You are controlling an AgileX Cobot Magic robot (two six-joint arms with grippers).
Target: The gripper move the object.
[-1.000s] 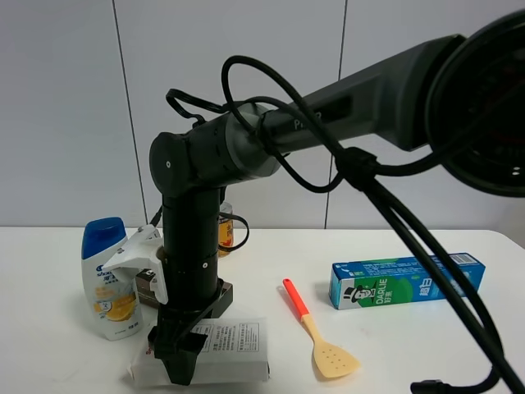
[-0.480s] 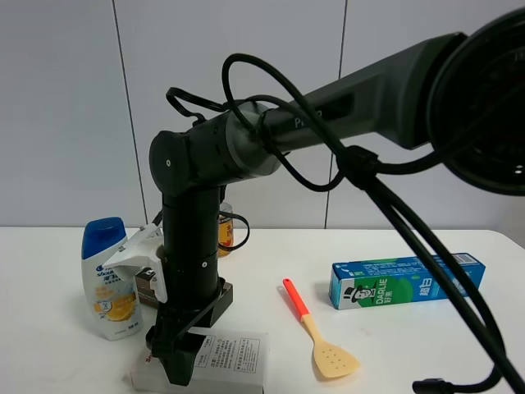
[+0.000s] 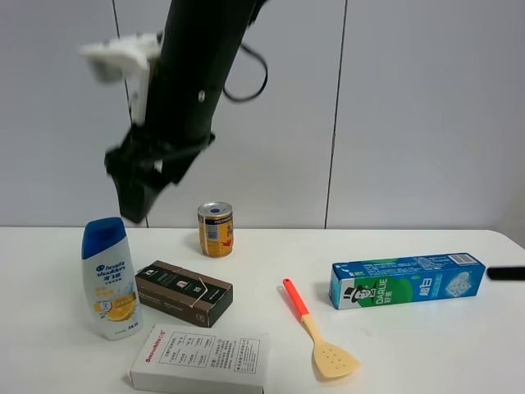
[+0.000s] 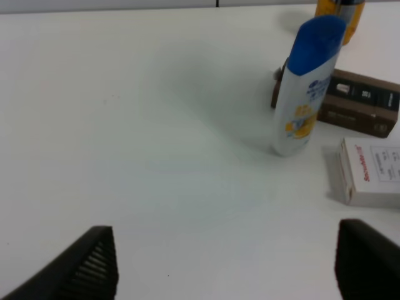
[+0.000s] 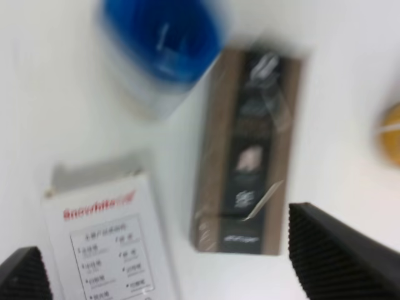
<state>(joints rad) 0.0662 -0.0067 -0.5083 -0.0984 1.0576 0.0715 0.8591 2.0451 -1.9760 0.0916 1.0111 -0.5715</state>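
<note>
From the high camera, the right gripper (image 3: pixel 135 197) hangs high above the table (image 3: pixel 410 345), clear of everything, while the white box (image 3: pixel 201 359) lies flat at the near edge, just nearer than the brown box (image 3: pixel 183 293). The left wrist view shows the left gripper (image 4: pixel 225 265) spread wide and empty, the white box (image 4: pixel 372 172) near the shampoo bottle (image 4: pixel 306 87). The right wrist view shows that gripper's (image 5: pixel 181 262) fingers (image 5: pixel 340 256) parted, holding nothing, above the white box (image 5: pixel 109 240).

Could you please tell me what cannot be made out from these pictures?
- Right wrist view: motion blur makes the print on the brown box unreadable.
- Exterior high view: the right hand shows fully, but its arm is cut off by the top edge.
- Left wrist view: the can is cut by the top edge.
</note>
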